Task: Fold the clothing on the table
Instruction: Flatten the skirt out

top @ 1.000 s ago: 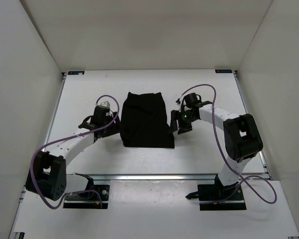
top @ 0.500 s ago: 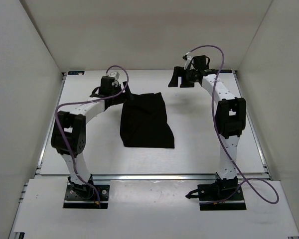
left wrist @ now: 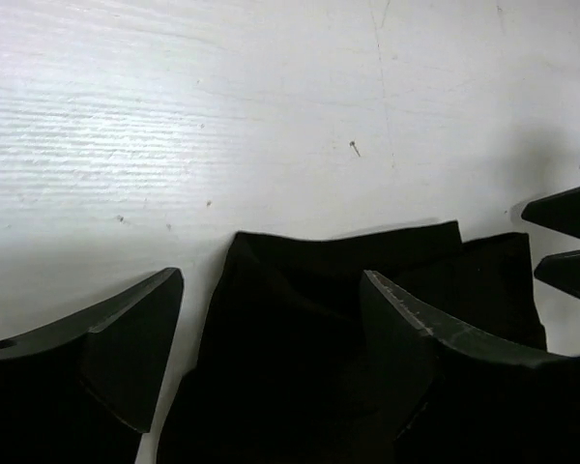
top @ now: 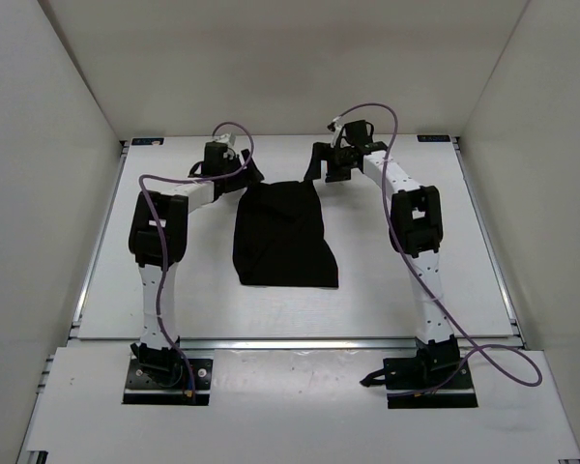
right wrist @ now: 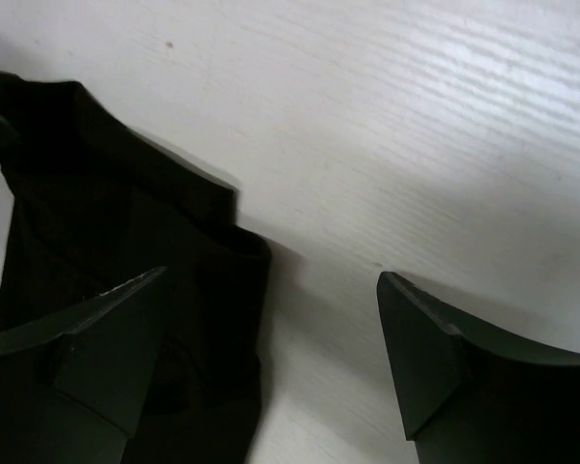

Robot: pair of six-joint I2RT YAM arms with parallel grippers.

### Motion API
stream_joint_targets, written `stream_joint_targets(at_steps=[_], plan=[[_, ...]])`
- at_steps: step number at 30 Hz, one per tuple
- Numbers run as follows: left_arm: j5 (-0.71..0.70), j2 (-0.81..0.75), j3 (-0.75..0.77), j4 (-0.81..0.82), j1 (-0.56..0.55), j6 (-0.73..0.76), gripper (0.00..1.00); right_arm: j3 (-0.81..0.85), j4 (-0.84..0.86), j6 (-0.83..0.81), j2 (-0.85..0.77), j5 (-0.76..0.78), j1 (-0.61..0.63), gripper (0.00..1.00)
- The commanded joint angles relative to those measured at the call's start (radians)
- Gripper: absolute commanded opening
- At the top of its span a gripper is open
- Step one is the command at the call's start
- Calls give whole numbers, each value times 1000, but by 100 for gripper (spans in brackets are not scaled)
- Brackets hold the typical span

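Presently we record one plain black soft fabric garment (top: 282, 237), folded roughly rectangular, lying mid-way on the flat white rectangular table (top: 174, 290), its far edge beneath both claws. We list the left gripper (left wrist: 271, 290) with jaws spread wide and empty over the far-left corner, the right gripper (right wrist: 271, 275) likewise spread and empty at the far-right corner. A second ago both flanked the garment's sides; the garment has not shifted.

Robot lab, a closed test cell. White table (top: 367, 300) boxed in on three sides by plain white walls (top: 271, 68). Thin metal rail (top: 300, 342) along the near edge. Left arm (top: 153, 261) and right arm (top: 416, 222) bolted down on black base plates (top: 164, 379). Purple cables (top: 503, 372) loop off both arms.
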Motion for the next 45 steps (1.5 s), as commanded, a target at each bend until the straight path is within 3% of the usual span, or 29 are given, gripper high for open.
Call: stream_joint_targets(at_steps=[1, 13, 19, 26, 30, 31, 32, 33, 34, 35, 41, 45], plan=[[35, 7, 71, 35, -13, -9, 83, 68, 66, 30, 0, -17, -2, 83], [60, 7, 28, 47, -22, -29, 68, 91, 64, 31, 75, -43, 32, 73], [60, -11, -16, 32, -15, -14, 67, 102, 66, 51, 95, -59, 49, 69], [57, -39, -56, 36, -12, -15, 62, 105, 30, 31, 95, -28, 69, 51], [54, -35, -47, 21, -16, -18, 44, 112, 6, 25, 102, -14, 81, 22], [51, -36, -48, 14, -13, -12, 35, 120, -11, 19, 104, 3, 80, 17], [49, -39, -38, 6, -13, -13, 22, 137, -20, 22, 106, 15, 81, 5], [54, -45, -33, -11, -10, -12, 15, 155, -43, 24, 107, 29, 87, 0], [45, -48, -27, -35, -15, -7, 0, 164, -69, 24, 99, 43, 78, 0], [52, -53, -6, -66, -15, -9, 0, 180, -80, 13, 89, 52, 63, 0], [85, -206, 33, -247, -53, 120, 0, 104, -160, -77, -176, 119, -21, 0], [36, -456, -170, -326, -139, 227, 0, -152, -181, -120, -493, 102, -83, 0]])
